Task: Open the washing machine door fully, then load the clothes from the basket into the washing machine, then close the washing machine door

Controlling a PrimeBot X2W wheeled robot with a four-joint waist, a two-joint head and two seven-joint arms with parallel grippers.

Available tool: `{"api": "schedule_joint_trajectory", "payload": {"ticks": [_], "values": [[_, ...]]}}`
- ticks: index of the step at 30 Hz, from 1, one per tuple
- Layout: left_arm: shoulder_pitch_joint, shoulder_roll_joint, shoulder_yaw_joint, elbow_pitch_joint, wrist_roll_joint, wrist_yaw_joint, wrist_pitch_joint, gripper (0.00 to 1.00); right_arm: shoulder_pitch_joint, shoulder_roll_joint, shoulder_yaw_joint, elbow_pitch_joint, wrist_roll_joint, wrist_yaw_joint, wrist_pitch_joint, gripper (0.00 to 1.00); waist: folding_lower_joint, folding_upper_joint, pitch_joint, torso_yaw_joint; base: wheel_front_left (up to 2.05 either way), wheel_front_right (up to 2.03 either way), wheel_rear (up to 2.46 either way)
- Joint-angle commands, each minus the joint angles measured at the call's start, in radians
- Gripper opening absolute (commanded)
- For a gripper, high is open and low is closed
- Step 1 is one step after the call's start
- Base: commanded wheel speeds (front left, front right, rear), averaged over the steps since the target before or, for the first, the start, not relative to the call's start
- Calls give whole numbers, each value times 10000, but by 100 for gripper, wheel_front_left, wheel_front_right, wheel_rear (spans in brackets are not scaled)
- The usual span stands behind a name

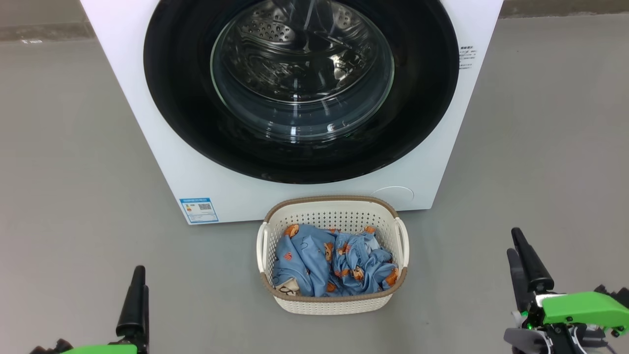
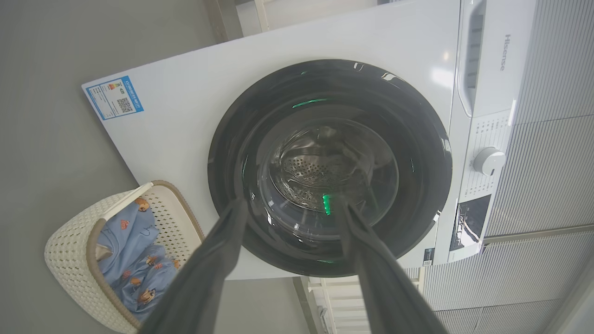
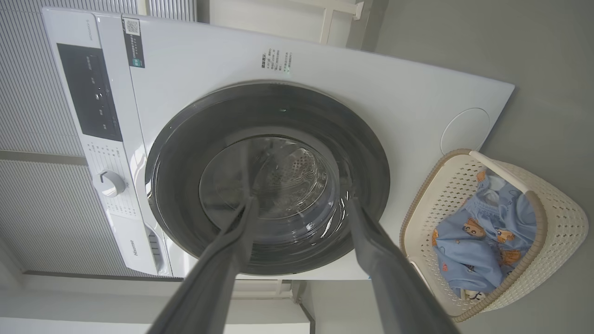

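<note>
The white washing machine [image 1: 162,147] stands ahead with the washing machine door [image 1: 186,98] closed, its black rim around a clear glass bowl. On the floor in front sits the cream basket [image 1: 334,216] holding the blue bear-print clothes [image 1: 319,260]. My left gripper [image 1: 139,273] is low at the left and my right gripper [image 1: 514,241] low at the right, both well short of the basket. In the left wrist view, the left gripper [image 2: 290,202] is open and empty, pointing at the door [image 2: 232,153]. The right gripper [image 3: 302,203] is likewise open, facing the door [image 3: 176,153].
Grey floor lies on both sides of the machine. A blue label sticker [image 1: 199,210] and a round cover [image 1: 393,192] mark the machine's lower front. Its control panel with a white dial [image 2: 489,161] is above the door. Ribbed wall panels [image 3: 41,199] stand behind.
</note>
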Motion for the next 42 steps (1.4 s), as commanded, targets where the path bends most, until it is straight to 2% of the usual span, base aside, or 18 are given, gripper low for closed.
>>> {"api": "schedule_joint_trajectory", "payload": {"ticks": [1, 13, 24, 29, 42], "values": [[-512, 282, 5, -361, 317, -29, -132, 100, -550, -205, 103, -382, -362, 19, -135, 100, 0, -1, 5, -1, 0, 0, 0], [-693, 489, -263, -437, 1969, -37, -523, 100, -695, -359, 455, -608, -2281, 25, -492, 100, 0, -1, 39, -19, 0, 0, 0], [-851, 668, -346, -321, 3909, -44, -848, 100, -936, -665, 983, -638, -4166, 31, -819, 100, 0, -1, 107, -73, 0, 0, 0], [-886, 604, -203, -310, 4981, -48, -994, 100, -1004, -759, 1199, -638, -4803, 33, -965, 100, 0, -1, 81, -86, 0, 0, 0], [-919, 677, -298, -277, 6709, -56, -1348, 100, -1194, -1063, 1603, -601, -6331, 39, -1321, 100, 0, -1, 46, -116, 0, 0, 0]]}}
